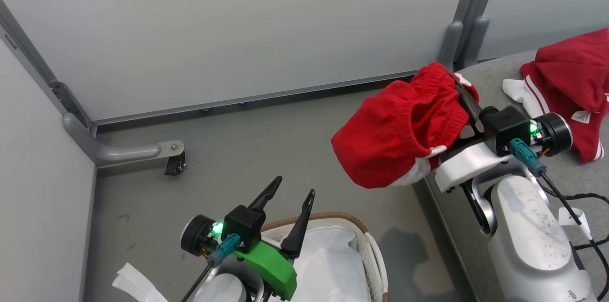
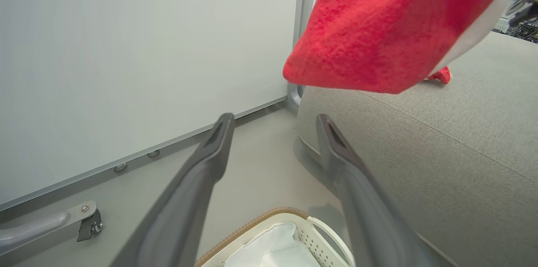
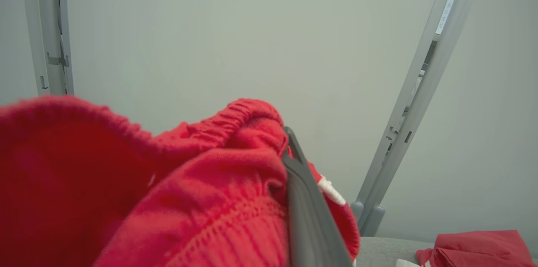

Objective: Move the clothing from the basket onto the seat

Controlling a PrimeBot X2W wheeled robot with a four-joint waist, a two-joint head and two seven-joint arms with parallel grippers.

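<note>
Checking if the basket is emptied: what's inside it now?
A white liner lies in the basket; nothing red shows there. The left gripper covers its near-left part, and the picture's bottom edge cuts off the rest.

I see pale wall panels (image 1: 238, 26) meeting in a corner on my left, a grey post (image 1: 468, 7) joining two at right, and a grey foot (image 1: 128, 152) with a black caster (image 1: 175, 165) on the smooth floor (image 1: 247, 150).
</note>
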